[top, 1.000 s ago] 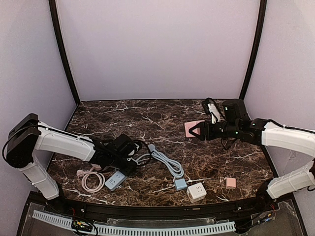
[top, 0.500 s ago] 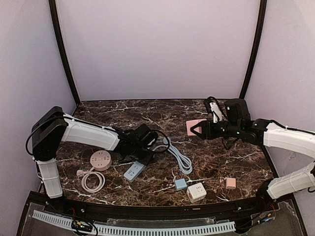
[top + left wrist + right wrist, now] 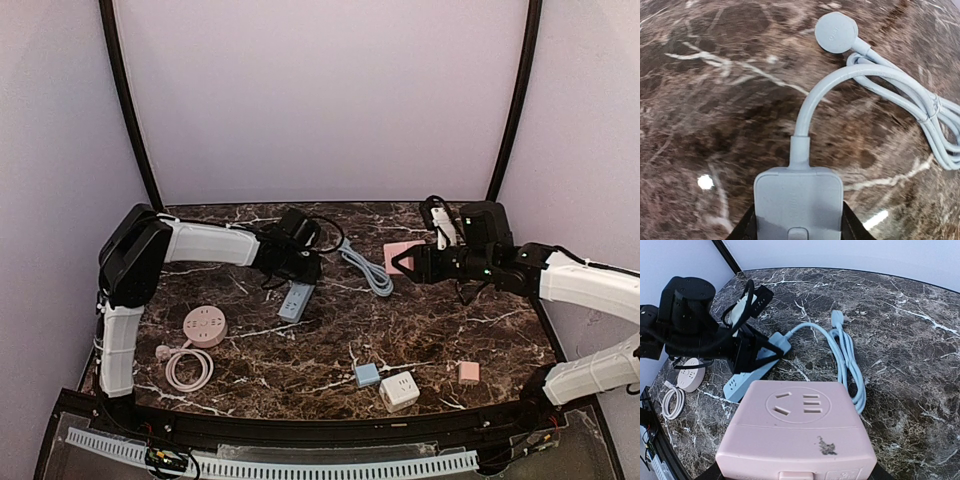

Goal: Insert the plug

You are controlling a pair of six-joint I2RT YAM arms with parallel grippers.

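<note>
Your left gripper [image 3: 799, 222] pinched the power strip [image 3: 798, 192] at its cable end; your right gripper [image 3: 408, 264] clamped the pink socket [image 3: 797, 430] face-up, probably readied for the plug [image 3: 836, 32], which lay on the surface [image 3: 450, 330] between them.

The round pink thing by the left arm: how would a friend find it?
Look at the marble table's near-left part, beside the left arm. The round pink socket lies flat there, its pale cord coiled just in front. It alone is a disc; the other sockets are boxy.
</note>
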